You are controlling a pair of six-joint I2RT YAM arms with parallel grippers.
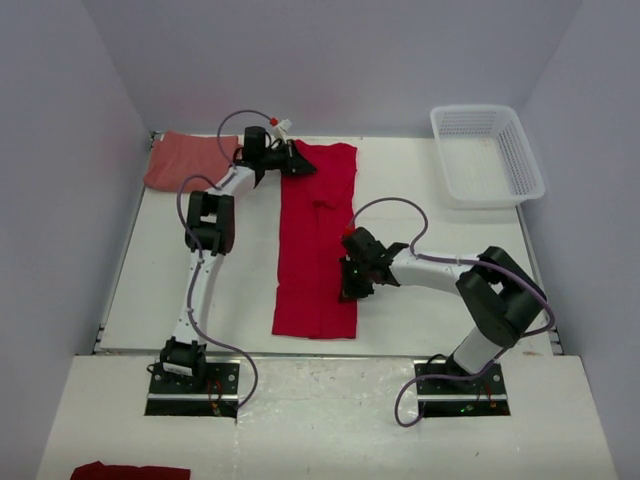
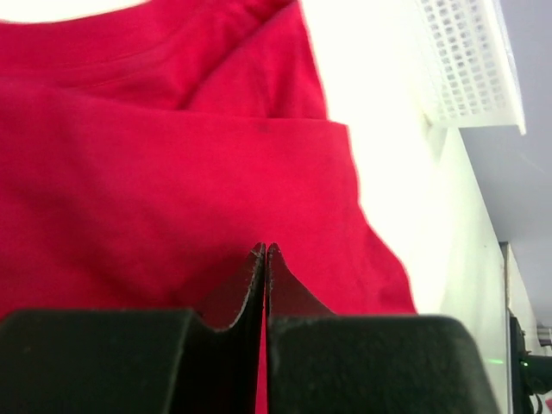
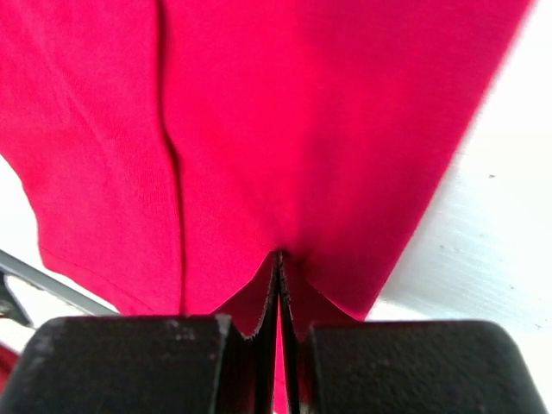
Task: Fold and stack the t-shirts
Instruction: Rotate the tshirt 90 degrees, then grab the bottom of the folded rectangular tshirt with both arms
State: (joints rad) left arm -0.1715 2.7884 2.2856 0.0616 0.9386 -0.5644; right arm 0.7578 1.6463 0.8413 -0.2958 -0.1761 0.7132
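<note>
Progress overhead: red t-shirt lies central in a long strip, with crosswise folds and stacking judged outstanding; salmon t-shirt waits far-left. Left wrist: left gripper is shut over the red t-shirt. Right wrist: right gripper clamps its edge.

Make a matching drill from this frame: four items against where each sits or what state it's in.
Items:
1. bright red t-shirt
2. salmon t-shirt
3. white basket
4. right tool

Place or state:
A. far right corner of the table
B. far left corner of the table
C. shut on the bright red t-shirt's right edge
D. long strip down the middle of the table

Pairs: 1-D, 2-B, 3-A, 4-C
</note>
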